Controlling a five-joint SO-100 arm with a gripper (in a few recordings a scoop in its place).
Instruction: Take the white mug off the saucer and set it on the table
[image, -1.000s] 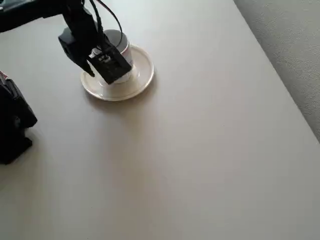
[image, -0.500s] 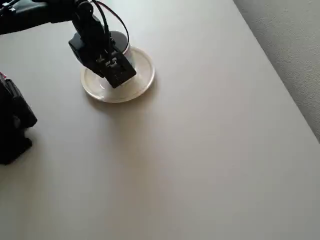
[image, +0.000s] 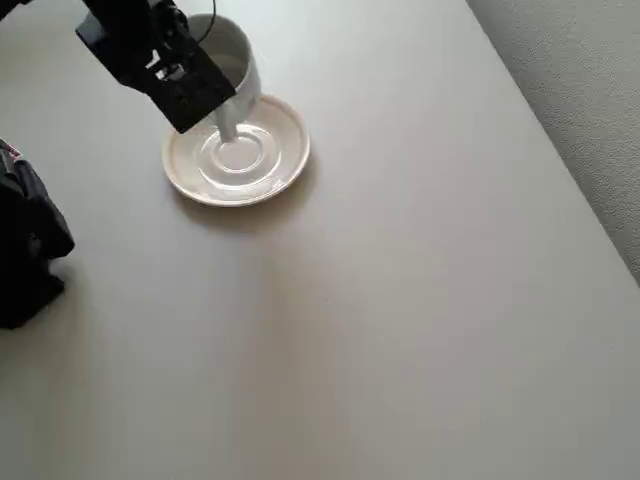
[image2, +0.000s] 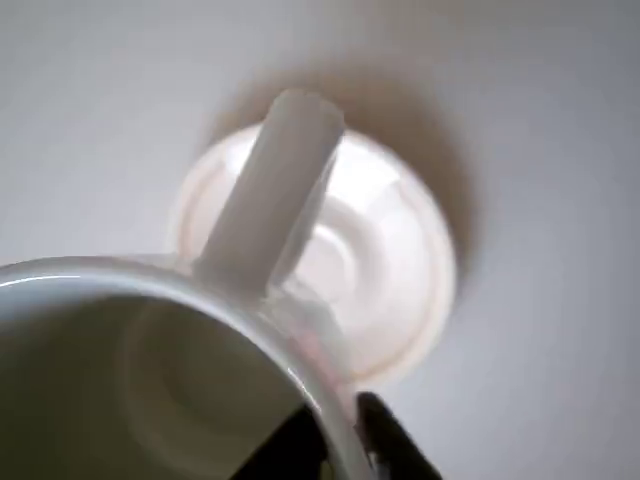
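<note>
Black two-finger gripper (image: 205, 88) pinching small white ceramic mug (image: 232, 62) by its rim, hanging above round cream saucer (image: 283, 158) far left on plain off-white table (image: 400, 300), grey textured floor (image: 580, 90) showing far right.

White mug (image: 232, 62), cream saucer (image: 237, 152), off-white table (image: 400, 300), black fingers (image2: 385, 440).

Likely an office or lab: plain off-white table (image: 400, 300), grey carpeted floor (image: 590, 90).

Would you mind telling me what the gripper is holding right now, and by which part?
The gripper holds the white mug by its rim, one of its fingers inside the cup, lifted above the saucer.
</note>
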